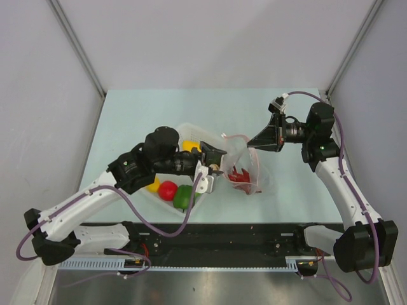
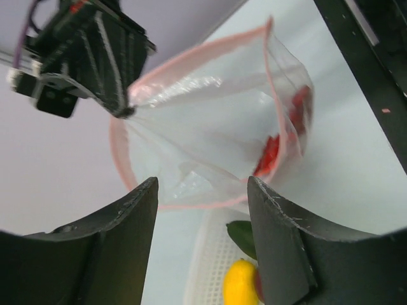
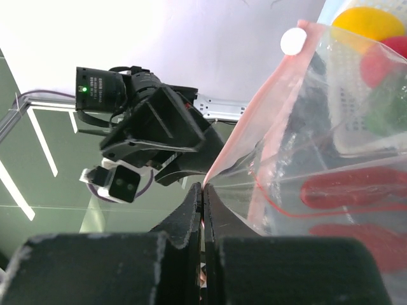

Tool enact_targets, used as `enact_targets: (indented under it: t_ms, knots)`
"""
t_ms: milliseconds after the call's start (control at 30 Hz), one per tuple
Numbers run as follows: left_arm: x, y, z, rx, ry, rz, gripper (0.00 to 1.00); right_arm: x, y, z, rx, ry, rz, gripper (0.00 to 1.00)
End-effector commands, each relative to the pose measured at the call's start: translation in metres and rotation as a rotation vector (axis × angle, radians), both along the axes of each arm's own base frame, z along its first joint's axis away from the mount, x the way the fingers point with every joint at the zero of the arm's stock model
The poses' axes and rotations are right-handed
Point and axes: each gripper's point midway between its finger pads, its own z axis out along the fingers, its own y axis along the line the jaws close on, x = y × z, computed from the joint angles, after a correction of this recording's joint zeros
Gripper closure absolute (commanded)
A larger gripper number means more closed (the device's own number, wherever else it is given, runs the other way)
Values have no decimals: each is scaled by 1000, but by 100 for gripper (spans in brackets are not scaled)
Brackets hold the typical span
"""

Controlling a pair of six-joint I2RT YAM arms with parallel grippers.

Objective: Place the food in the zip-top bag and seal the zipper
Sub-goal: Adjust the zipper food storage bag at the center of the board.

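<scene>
Pinched on bag [image 1: 245, 159] rim at 2 o'clock with right gripper [image 1: 249, 145], propping mouth wide; at 9 o'clock, left gripper [image 2: 200, 190] spread, empty.

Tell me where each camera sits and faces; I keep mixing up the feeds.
Top external: above and behind the arm bases, looking down on the table; both arms show, left gripper and right gripper flanking the zip-top bag.
Left wrist: on the left arm, facing the bag's open mouth; its spread fingers frame the bottom.
Right wrist: on the right arm, facing the left arm; its shut gripper pinches the bag's rim.
Shared: both wrist views show the bag and the opposite gripper.
</scene>
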Motion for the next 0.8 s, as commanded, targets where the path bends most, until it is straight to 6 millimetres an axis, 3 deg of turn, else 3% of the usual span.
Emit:
enact_targets:
  t_ms: [0, 133, 333, 433, 500, 567, 600, 667, 700, 767]
  knots:
    - [-14, 9, -24, 117, -3, -89, 40, -10, -2, 12, 11, -87, 29, 100]
    - [-14, 9, -38, 190, 10, -115, 45, -9, -3, 13, 11, -98, 29, 100]
    - [-7, -9, -50, 214, 26, -117, 41, -9, -2, 12, 10, -99, 30, 100]
    - [1, -13, -66, 260, 23, -90, 48, -10, -3, 13, 10, -101, 35, 100]
    - [9, -13, -69, 291, -3, -70, 65, -11, -3, 14, 9, -110, 40, 100]
    - [16, -18, -64, 281, -10, -42, 81, -8, -6, 12, -1, -151, 27, 100]
    - [18, -24, -49, 245, -16, -34, 85, -6, -7, 9, -13, -173, 13, 100]
    - [21, -39, -33, 204, -36, -36, 97, 1, -14, -7, -61, -79, -25, 100]
    - [23, -49, -7, 141, -56, -26, 99, 1, -18, -16, -122, -121, -48, 100]
    - [17, -67, 18, 81, -58, -46, 100, 14, -26, -33, -207, -189, -80, 100]
